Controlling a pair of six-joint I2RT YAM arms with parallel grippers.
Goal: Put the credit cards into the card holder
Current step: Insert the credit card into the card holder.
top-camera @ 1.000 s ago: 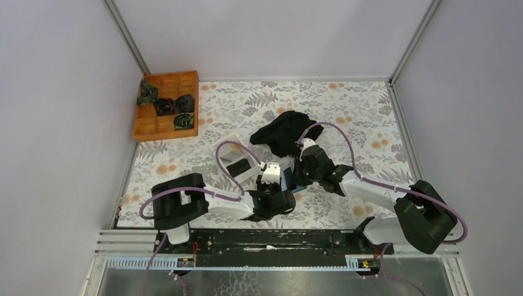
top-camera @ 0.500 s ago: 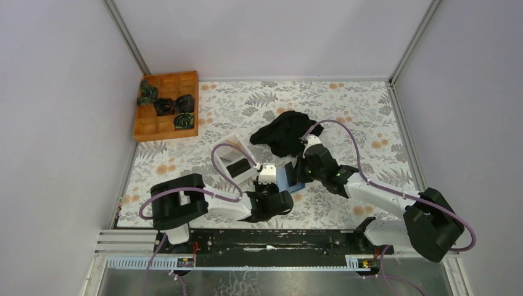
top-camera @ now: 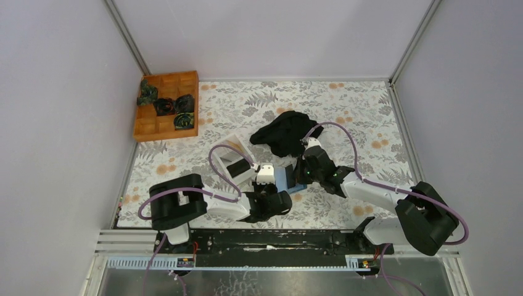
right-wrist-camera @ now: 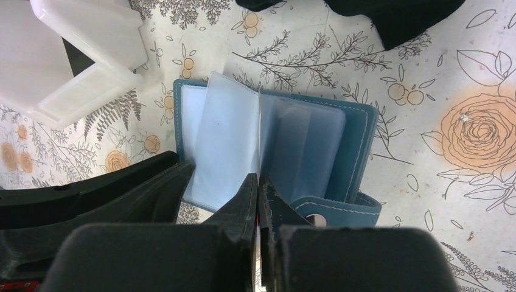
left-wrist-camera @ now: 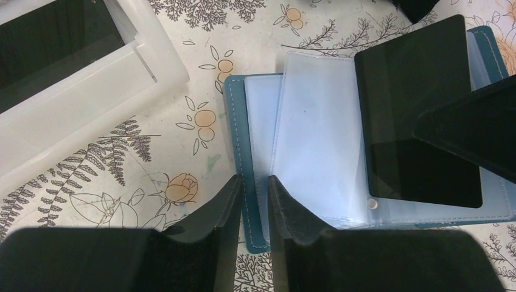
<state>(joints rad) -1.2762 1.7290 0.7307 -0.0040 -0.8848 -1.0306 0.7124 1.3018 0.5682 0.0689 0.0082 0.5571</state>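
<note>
Left gripper point(left-wrist-camera: 254, 190) has narrowed to a slit astride the holder point(left-wrist-camera: 234, 121) edge, grip unclear; my right gripper point(right-wrist-camera: 258, 182) clamps the card point(left-wrist-camera: 414, 109).

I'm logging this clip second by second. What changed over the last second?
The left pincer narrowed its jaws over the left edge of the card holder. The right pincer shifted slightly right, uncovering more of the holder from above. Unchanged: the right pincer stays shut on the black card; the white tray, black cloth and wooden box have not moved.
</note>
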